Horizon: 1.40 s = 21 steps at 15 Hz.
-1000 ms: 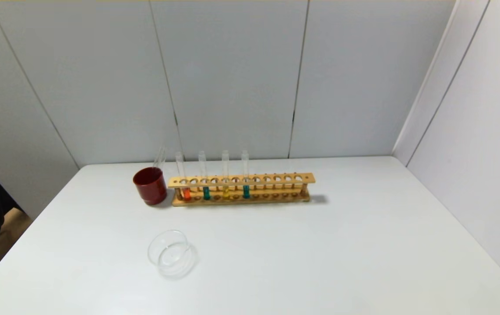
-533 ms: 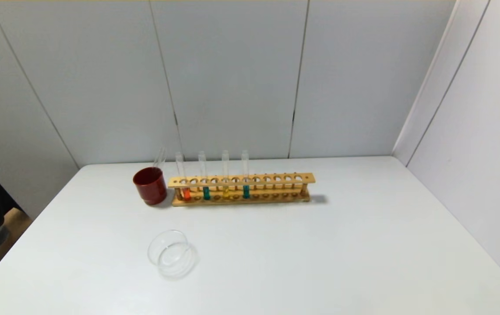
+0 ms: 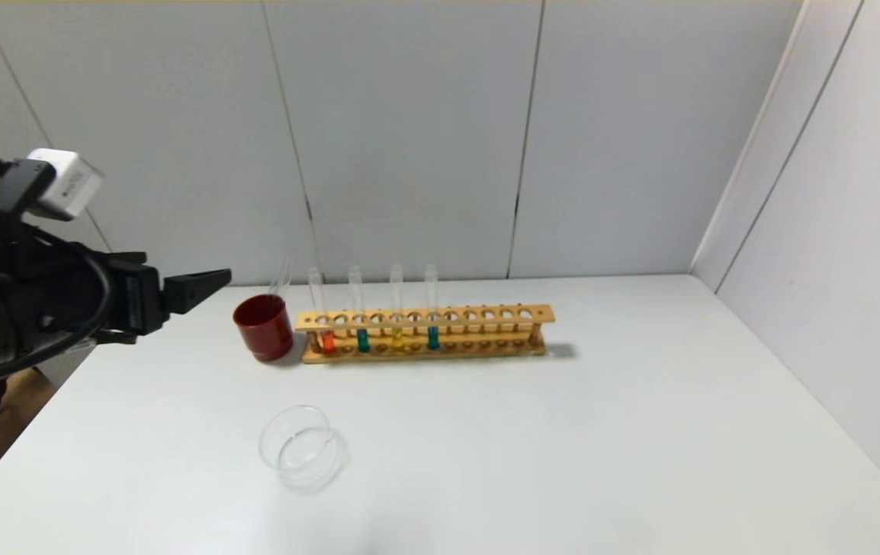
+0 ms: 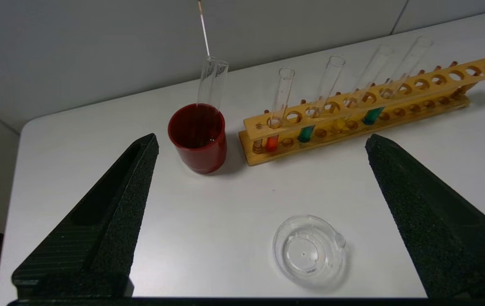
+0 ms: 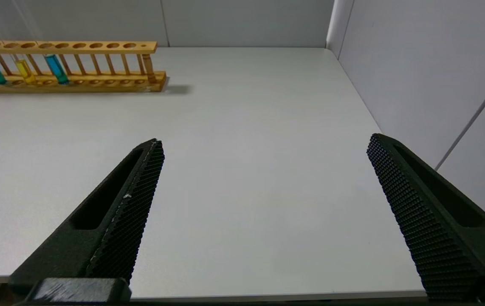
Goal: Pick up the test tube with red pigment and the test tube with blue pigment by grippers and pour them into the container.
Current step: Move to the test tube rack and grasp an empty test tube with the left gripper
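Observation:
The test tube with red pigment (image 3: 327, 341) (image 4: 272, 142) stands at the left end of a wooden rack (image 3: 486, 314). I take the bluer tube right of the yellow one as the test tube with blue pigment (image 3: 433, 338) (image 4: 372, 115) (image 5: 57, 68). The container (image 3: 301, 447) (image 4: 308, 250), a clear dish with a lip, sits nearer me on the table. My left gripper (image 3: 209, 281) (image 4: 261, 138) hovers open and empty at the table's left, short of the red cup. My right gripper (image 5: 266, 139) is open over the right near part of the table, outside the head view.
A dark red cup (image 3: 263, 327) (image 4: 198, 136) with two empty tubes (image 4: 212, 83) leaning in it stands left of the rack. A second teal tube (image 3: 363, 340) and a yellow tube (image 3: 398, 339) share the rack. Walls close the back and the right.
My left arm has come into the head view from the left, its open gripper pointing towards the red cup. The tubes, cup and dish have not moved.

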Motion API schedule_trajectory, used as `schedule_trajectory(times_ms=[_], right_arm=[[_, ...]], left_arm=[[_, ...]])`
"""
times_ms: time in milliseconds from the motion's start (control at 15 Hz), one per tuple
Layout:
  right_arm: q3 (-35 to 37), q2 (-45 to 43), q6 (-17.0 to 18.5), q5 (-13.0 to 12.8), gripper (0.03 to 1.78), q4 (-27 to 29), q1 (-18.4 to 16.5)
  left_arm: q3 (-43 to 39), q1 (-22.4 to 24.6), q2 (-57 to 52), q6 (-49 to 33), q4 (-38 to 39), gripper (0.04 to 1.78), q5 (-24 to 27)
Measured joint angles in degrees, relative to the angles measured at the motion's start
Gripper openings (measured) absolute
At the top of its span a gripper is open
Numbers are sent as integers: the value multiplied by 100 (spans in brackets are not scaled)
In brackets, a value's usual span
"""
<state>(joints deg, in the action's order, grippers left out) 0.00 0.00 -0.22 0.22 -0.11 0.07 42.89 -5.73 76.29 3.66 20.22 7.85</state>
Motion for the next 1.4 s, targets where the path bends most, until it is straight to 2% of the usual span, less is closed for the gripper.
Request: schedule_trajectory(times_ms=[467, 867, 1400], right_arm=[[0, 0, -2, 2, 175, 0, 0], [0, 0, -2, 0, 175, 1, -2], [0, 0, 0, 2, 175, 0, -2]], left_arm=[[154, -291, 2133, -46, 1547, 172, 11], [479, -383, 3151, -79, 1696, 172, 6], [1111, -471, 3777, -295, 1869, 172, 28]])
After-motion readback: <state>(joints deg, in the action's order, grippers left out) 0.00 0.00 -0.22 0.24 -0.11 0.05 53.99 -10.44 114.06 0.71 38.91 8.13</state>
